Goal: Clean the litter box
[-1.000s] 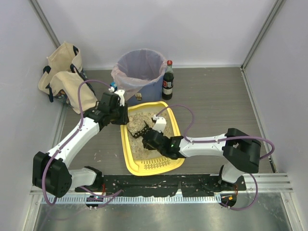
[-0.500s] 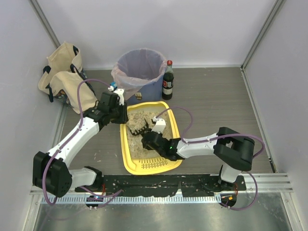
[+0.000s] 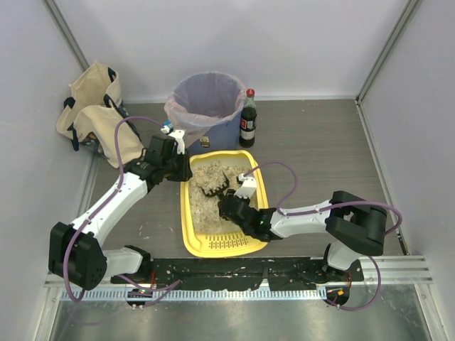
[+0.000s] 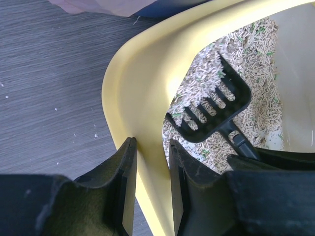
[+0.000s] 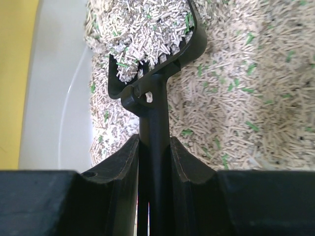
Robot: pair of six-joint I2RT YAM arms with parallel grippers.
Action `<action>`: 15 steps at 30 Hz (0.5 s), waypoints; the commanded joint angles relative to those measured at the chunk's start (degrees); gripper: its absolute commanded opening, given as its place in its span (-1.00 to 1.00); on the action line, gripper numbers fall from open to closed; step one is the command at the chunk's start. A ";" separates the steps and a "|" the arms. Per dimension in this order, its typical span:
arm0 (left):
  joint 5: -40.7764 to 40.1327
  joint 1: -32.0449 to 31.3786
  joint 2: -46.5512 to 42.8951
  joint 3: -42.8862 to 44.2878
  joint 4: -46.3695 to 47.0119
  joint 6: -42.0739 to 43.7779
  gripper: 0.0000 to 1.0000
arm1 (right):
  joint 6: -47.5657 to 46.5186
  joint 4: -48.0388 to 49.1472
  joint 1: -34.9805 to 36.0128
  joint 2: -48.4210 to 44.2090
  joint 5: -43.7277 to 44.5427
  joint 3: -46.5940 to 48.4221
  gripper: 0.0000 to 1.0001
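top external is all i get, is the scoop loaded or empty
Observer: Loaded. The right wrist view shows the scoop heaped with pellets.
Operator: right jaws got it properly
Observer: Yes, they clamp its handle from both sides, and it runs straight between them.
Operator: and the left
Observer: The left jaws straddle the litter box rim, one inside and one outside, pressed against it.

Rim gripped
Our left gripper point(image 4: 151, 147) pinches the yellow plastic litter box point(image 4: 132, 78) rim, near a litter-loaded black slotted scoop point(image 4: 212, 112).
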 commanded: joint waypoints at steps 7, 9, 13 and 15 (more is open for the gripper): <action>5.49 -0.90 -0.77 1.34 -0.81 -0.15 -0.37 | -2.40 9.69 -2.92 -2.95 14.38 -7.92 -0.97; 5.66 -0.81 -0.60 1.34 -0.81 -0.15 -0.36 | -4.17 12.10 -2.84 -1.99 13.41 -8.10 -0.98; 5.84 -0.90 -0.77 1.25 -0.72 -0.15 -0.37 | -10.32 23.74 -2.93 1.17 11.66 -9.93 -0.97; 5.84 -0.81 -0.68 1.33 -0.72 -0.15 -0.37 | -14.11 32.89 -2.93 2.50 9.73 -12.83 -0.97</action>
